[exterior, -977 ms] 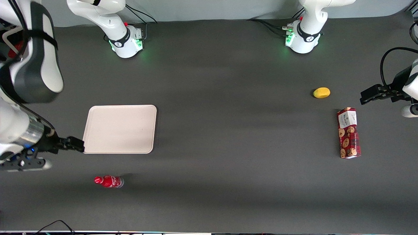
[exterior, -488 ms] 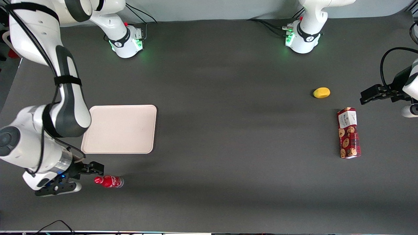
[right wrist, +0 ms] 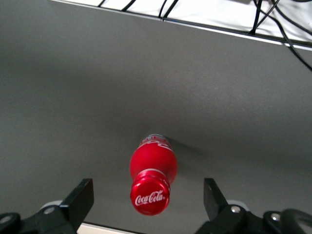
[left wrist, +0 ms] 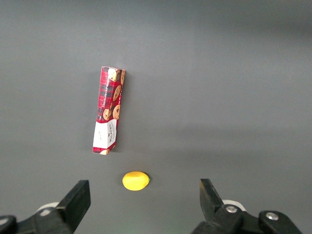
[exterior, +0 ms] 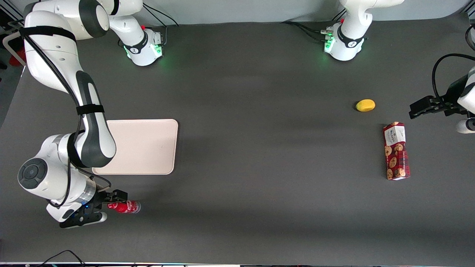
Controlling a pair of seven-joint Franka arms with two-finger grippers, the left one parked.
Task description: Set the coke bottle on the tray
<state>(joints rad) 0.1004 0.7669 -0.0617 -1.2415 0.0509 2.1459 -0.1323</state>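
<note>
Claw (exterior: pixel 111 204) of the right arm sits low over the dark grey worktop (exterior: pixel 259 111), right at the cap end of the small red coke bottle with red cap and white lettering (exterior: pixel 124 207), fingers spread wide apart with nothing between them (wrist view shows both black fingertips (right wrist: pixel 80 200) flanking the cap, not touching it). The bottle lies on its side, cap toward the claw, clear base pointing away toward the parked arm's end. White arm reaches from its base down across one edge of the large flat pale beige-pink tray with rounded corners (exterior: pixel 148 146), elbow bent, wrist turned so the claw points sideways along the worktop. Tray sits farther from the front camera than the bottle, near it but apart, nothing on its visible part.

Right wrist view alone shows the cap face-on with its white script, bottle (right wrist: pixel 152 178) centred between the spread fingers; only a strip of the tray's edge is in that view. Left wrist view alone gives a close look at the long red cookie-print box (left wrist: pixel 108 110) and the small yellow oval fruit-like item (left wrist: pixel 135 180), both also seen in the front view toward the parked arm's end (box (exterior: pixel 396 151), yellow item (exterior: pixel 365 105)), well apart from the bottle.
</note>
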